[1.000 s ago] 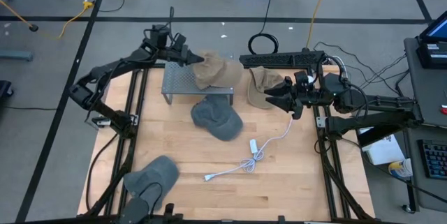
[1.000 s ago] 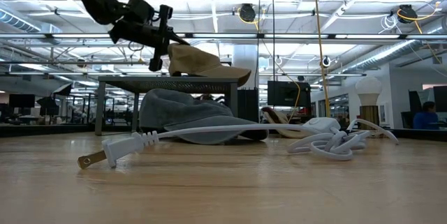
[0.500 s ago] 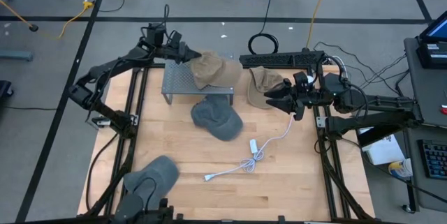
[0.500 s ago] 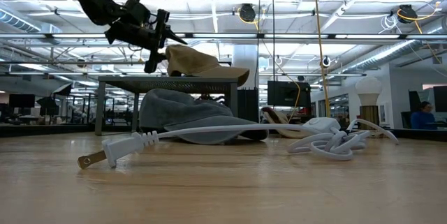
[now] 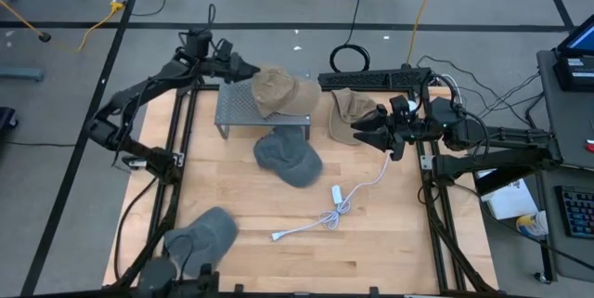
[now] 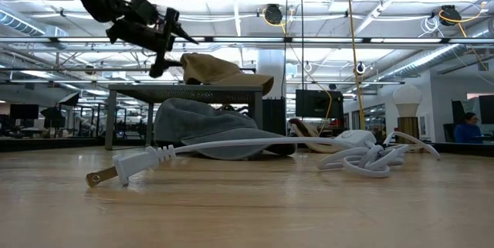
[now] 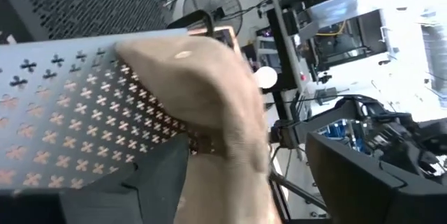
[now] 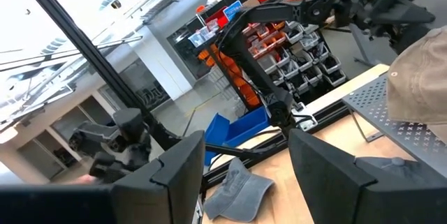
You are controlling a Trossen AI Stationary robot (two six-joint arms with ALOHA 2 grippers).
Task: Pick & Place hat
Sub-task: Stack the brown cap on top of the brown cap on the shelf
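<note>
High view is showing the left gripper hanging just off the rear-left corner of the grey perforated metal stand, with its fingers spread and nothing between them. Right in front of those fingertips, the tan fabric cap is lying on the stand's top, its crown close to the tips and its brim pointing away toward the stand's far side; from the low view the cap is resting flat on the stand and the left gripper is sitting just clear of it, apart rather than touching. The left wrist view is showing the same cap lying between and beyond the two dark fingers, on the patterned plate. By my reading the placing step is finishing: the cap is delivered and let go (whether it is fully settled is hard to say). The right gripper is waiting with parted, empty fingers, a second tan cap lying just ahead of its tips. Next, the left arm likely needs to draw straight away from the crown without snagging fabric, then fold back to the left, away from the caps.
</note>
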